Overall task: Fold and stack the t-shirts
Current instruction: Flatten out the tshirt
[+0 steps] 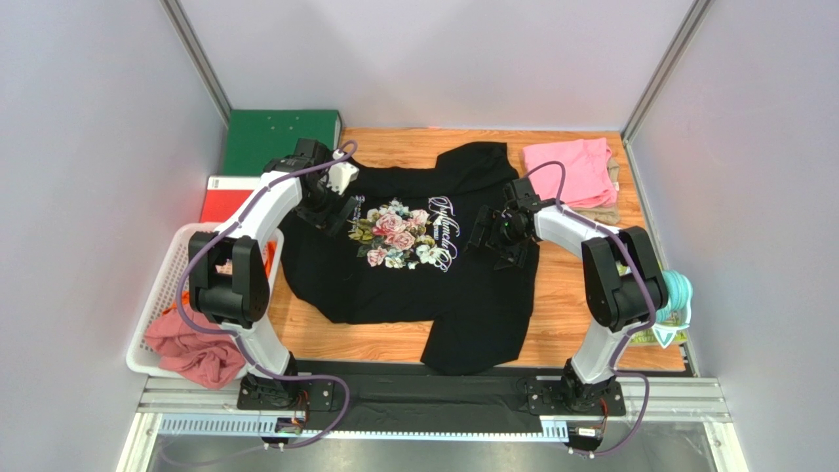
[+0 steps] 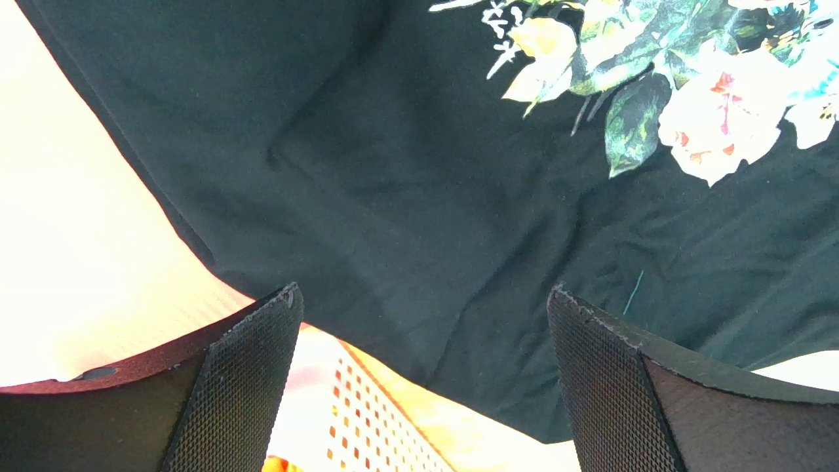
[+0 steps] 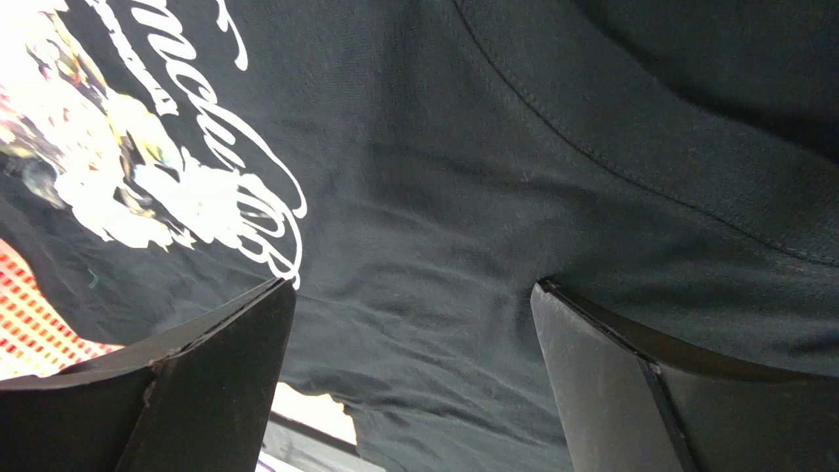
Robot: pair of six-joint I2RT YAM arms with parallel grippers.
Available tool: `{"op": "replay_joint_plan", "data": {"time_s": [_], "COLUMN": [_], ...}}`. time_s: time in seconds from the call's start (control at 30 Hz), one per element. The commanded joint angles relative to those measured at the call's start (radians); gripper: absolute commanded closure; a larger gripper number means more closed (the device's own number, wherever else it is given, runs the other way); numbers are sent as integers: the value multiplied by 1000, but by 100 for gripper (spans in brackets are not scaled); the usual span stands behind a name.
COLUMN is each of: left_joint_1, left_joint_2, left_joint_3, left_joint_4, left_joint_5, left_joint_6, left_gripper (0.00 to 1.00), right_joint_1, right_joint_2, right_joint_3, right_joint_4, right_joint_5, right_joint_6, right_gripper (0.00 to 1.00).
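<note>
Hovering over the black t-shirt (image 1: pixel 394 290) mid-frame, left gripper (image 2: pixel 423 300) and right gripper (image 3: pixel 414 290) gape wide, holding nothing; each should pinch an outer edge evenly before folding.
</note>
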Motion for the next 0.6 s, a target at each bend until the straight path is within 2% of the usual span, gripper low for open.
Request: {"op": "replay_joint_plan", "data": {"time_s": [0.0,0.23,0.57], "left_joint_1": [0,0,4], "left_joint_2": [-47,-106,-257], "left_joint_3": [1,-49,-111], "left_joint_4": [10,8,-30], "left_joint_5": [-1,13,13], "left_joint_6": [-8,6,55], "left_gripper": [0,0,0], "right_joint_1": [7,6,-45], "right_joint_2": [47,-8,-239], "right_joint_3": [-3,-68,-221], "right_joint_4": [57,-61,-153], "right_joint_5": [-14,143,275], "right_joint_6": [20,11,28], "right_gripper": [0,0,0]}}
